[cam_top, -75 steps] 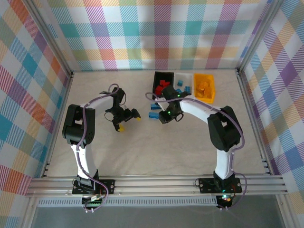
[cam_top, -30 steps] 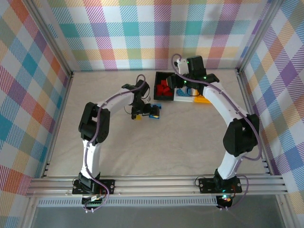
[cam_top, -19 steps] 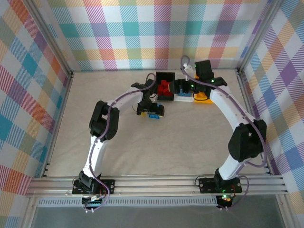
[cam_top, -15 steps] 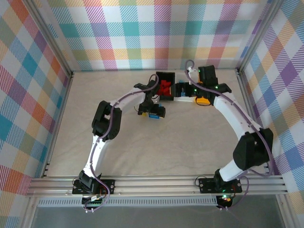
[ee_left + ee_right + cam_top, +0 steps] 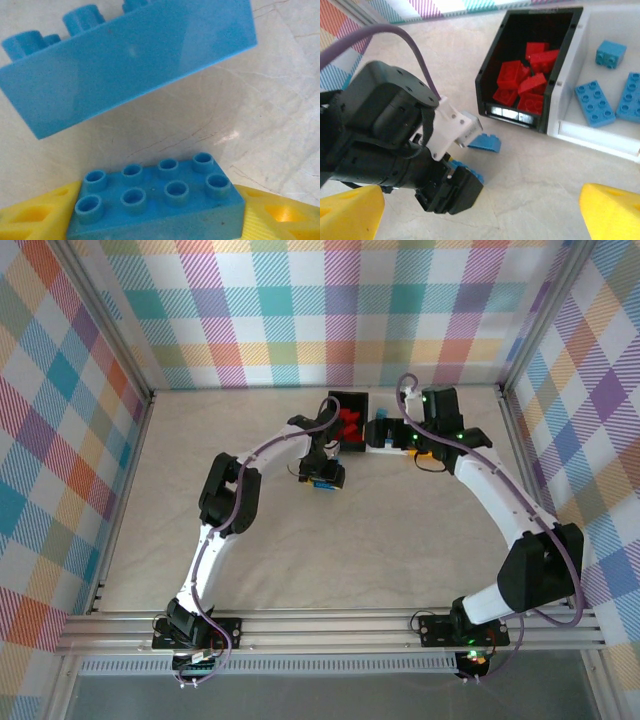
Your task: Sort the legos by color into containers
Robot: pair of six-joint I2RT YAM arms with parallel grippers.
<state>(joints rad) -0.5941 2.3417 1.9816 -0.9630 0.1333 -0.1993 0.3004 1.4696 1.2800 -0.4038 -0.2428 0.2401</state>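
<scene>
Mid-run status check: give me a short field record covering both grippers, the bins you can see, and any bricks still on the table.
left gripper: shut on a blue brick, one yellow finger at each short end
right gripper: open, nothing between the fingers, above the bins
black bin: red bricks only
white bin: three blue bricks in the part that shows
on table: one loose blue brick beside the left gripper, in front of the black bin
</scene>
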